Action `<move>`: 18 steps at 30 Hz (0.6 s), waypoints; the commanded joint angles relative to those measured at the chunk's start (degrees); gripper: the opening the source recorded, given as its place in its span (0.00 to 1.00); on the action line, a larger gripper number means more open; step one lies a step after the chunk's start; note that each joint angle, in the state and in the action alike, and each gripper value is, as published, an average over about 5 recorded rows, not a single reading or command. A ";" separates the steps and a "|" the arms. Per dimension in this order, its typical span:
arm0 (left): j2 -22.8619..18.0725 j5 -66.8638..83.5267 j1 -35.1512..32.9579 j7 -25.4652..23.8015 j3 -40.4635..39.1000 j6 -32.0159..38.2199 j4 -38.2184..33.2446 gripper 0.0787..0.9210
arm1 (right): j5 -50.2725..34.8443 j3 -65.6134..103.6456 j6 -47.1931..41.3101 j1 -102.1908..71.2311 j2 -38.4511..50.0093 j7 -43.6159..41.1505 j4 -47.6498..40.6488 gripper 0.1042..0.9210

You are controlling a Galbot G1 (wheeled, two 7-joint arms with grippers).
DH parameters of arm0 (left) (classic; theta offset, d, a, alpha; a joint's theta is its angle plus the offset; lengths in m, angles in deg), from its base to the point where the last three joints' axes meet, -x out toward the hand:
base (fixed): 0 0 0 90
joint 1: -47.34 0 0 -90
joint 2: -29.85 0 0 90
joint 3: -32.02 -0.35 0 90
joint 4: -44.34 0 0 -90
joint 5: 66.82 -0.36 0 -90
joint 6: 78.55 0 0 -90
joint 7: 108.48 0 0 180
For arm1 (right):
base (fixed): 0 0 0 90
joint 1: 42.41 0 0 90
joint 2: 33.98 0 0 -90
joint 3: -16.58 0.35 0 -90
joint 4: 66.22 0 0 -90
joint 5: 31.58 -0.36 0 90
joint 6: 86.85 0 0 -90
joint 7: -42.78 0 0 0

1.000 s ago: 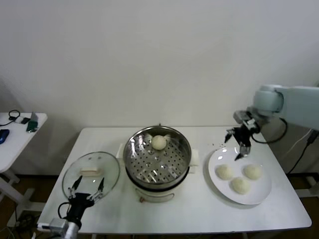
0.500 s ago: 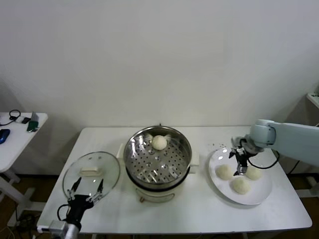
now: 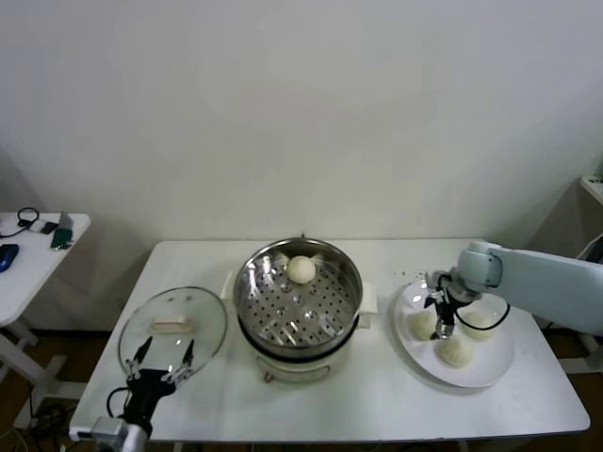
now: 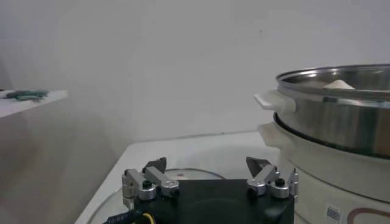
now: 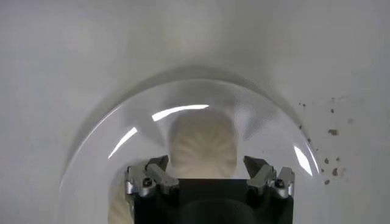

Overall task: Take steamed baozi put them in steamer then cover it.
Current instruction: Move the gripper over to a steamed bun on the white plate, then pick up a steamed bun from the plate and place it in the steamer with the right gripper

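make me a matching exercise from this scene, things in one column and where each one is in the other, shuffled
Things:
1. lid
2. steamer
3. plate
4. right claw

Places:
A. middle of the table, one bun on its tray
B. low over the plate, jaws either side of a bun
C. right end of the table, buns on it
D. flat on the table left of the steamer, left claw at its near edge

Pairs: 1-D, 2-A, 3-C, 4-B
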 commanded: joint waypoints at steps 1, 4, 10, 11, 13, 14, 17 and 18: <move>0.09 -0.16 0.10 -0.07 -0.16 -0.18 0.08 0.88 | 0.71 2.63 -0.48 -2.68 -0.66 -0.71 -1.44 0.82; 0.07 -0.28 0.13 -0.07 -0.28 -0.20 0.13 0.88 | 0.71 2.47 -0.11 -2.19 -0.79 -1.48 -1.61 0.77; -0.02 -0.47 0.09 -0.04 -0.30 -0.21 0.00 0.88 | 0.33 1.88 0.74 0.13 -0.71 -3.29 -1.56 0.73; -0.02 -0.48 0.08 -0.04 -0.28 -0.22 -0.05 0.88 | -0.13 1.47 0.96 1.24 -0.65 -3.79 -1.38 0.72; 0.03 -0.49 0.03 -0.04 -0.21 -0.24 -0.15 0.88 | -1.53 -0.40 1.61 5.24 -0.65 -5.10 -0.89 0.72; 0.12 -0.48 -0.01 -0.05 -0.16 -0.24 -0.21 0.88 | -2.50 -1.78 1.99 7.93 -0.76 -5.90 -0.60 0.72; 0.81 -0.16 -0.36 -0.02 0.23 -0.13 -0.46 0.88 | -6.61 -7.99 3.08 19.25 -2.26 -8.75 0.71 0.72; 1.21 0.11 -0.57 0.00 0.49 -0.03 -0.57 0.88 | -8.86 -10.32 3.36 23.59 -3.28 -9.85 1.47 0.72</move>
